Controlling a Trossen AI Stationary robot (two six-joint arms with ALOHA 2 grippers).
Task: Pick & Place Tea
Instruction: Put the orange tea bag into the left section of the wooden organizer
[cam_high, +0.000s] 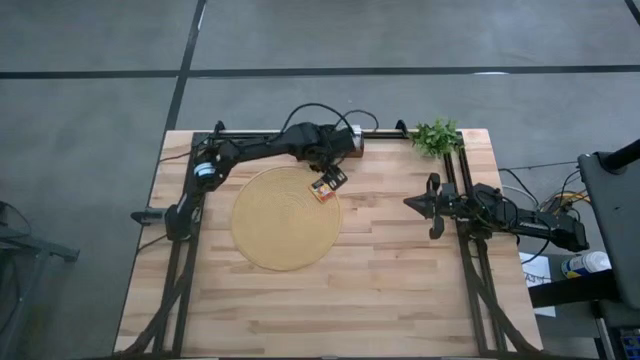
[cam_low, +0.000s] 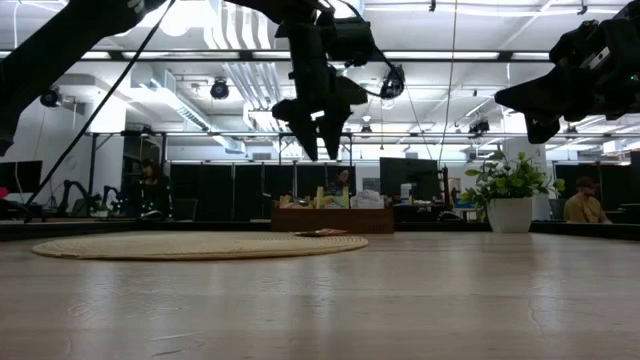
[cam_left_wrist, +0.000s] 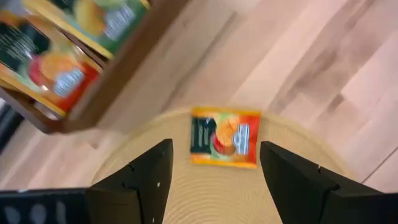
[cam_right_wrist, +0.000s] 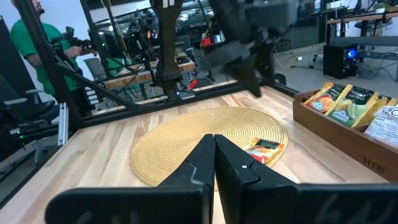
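The left tool (cam_left_wrist: 211, 180) hangs above the round woven mat (cam_high: 285, 218), its fingers (cam_left_wrist: 146, 180) apart and empty; directly beneath the gap lies one orange tea sachet (cam_left_wrist: 224, 137), flat near the mat's edge. Just beyond that tool stands the wooden tray (cam_right_wrist: 348, 134), its compartments holding upright sachets (cam_right_wrist: 339, 102), orange and green-yellow, with white ones at one end. The right tool (cam_right_wrist: 214, 165), fingers pressed together, waits over the bare surface (cam_high: 380, 290), well apart from the mat.

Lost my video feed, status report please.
Left gripper open, above round tan woven mat. Orange square tea sachet lies flat on mat edge. Right gripper shut, waiting aside. Nothing obstructing.
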